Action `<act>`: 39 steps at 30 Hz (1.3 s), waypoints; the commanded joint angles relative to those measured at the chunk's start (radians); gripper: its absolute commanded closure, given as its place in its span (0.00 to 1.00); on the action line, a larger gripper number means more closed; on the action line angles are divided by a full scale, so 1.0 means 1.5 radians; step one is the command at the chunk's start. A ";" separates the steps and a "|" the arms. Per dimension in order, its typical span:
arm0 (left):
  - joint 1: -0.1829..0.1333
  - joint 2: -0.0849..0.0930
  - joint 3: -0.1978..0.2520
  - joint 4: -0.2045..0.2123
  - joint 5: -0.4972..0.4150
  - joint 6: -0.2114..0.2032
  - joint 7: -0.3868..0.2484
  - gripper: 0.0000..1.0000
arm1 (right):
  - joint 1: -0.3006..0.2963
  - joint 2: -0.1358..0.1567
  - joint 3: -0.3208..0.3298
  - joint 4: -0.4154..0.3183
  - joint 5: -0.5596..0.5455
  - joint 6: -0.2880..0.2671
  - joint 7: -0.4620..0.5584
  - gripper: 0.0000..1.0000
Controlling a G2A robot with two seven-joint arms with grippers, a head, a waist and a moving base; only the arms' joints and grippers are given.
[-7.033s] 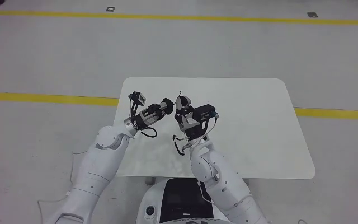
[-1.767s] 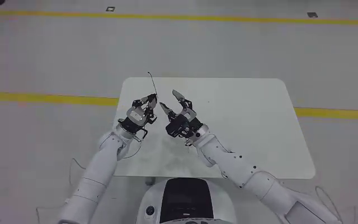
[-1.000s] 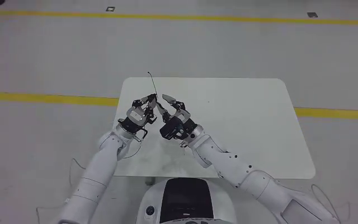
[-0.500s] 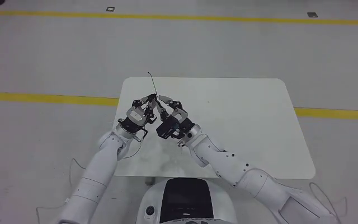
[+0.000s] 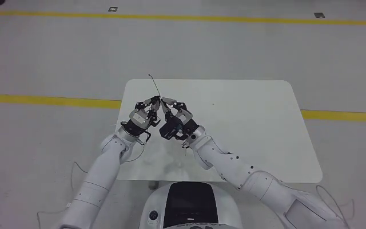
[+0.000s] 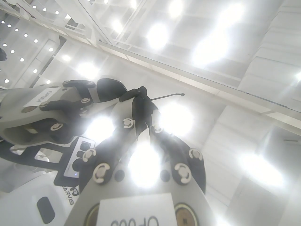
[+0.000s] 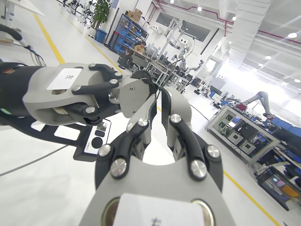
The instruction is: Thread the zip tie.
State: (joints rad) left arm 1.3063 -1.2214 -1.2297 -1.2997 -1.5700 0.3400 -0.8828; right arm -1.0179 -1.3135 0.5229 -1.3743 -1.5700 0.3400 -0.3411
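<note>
The zip tie (image 5: 154,86) is a thin black strip rising from between the two grippers and ending past the table's far edge in the top view. My left gripper (image 5: 152,106) is shut on its lower part; in the left wrist view the zip tie (image 6: 167,97) juts out beyond the closed left gripper (image 6: 146,110). My right gripper (image 5: 166,106) is pressed up against the left one, tips touching. In the right wrist view the right gripper (image 7: 159,92) has its ridged pads (image 7: 166,104) closed to a sliver at the tie. Whatever is pinched there is hidden.
Both grippers hang above the far left part of the white table (image 5: 246,126). Grey floor with yellow lines (image 5: 57,101) surrounds it.
The right gripper has moved left to meet the left gripper and has closed its fingers there. The zip tie's free end tilted slightly left. The left arm moved a little up and to the left, then held still.
</note>
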 commanded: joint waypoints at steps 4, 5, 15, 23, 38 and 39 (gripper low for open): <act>0.000 0.000 0.000 0.000 0.000 0.000 0.000 1.00 | 0.001 -0.002 0.000 0.003 0.000 0.000 0.000 0.87; 0.000 0.000 0.000 0.000 0.000 0.000 0.000 1.00 | 0.001 -0.002 -0.001 0.003 0.000 0.000 0.000 0.87; 0.000 0.000 0.000 0.000 0.000 0.000 0.000 1.00 | 0.002 -0.007 0.002 0.009 0.000 0.000 -0.005 0.85; 0.000 0.000 0.000 0.000 0.000 0.000 0.000 1.00 | 0.003 -0.009 0.003 0.012 0.000 0.000 -0.008 0.86; 0.000 0.000 0.000 0.000 0.000 0.000 0.000 1.00 | 0.005 -0.010 -0.001 0.013 0.000 0.000 -0.010 1.00; 0.000 0.000 0.000 0.000 0.000 0.000 0.000 1.00 | 0.004 -0.009 0.000 0.013 0.000 0.000 -0.010 1.00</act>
State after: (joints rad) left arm 1.3063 -1.2214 -1.2297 -1.2997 -1.5700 0.3400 -0.8828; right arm -1.0108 -1.3281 0.5221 -1.3550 -1.5700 0.3400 -0.3558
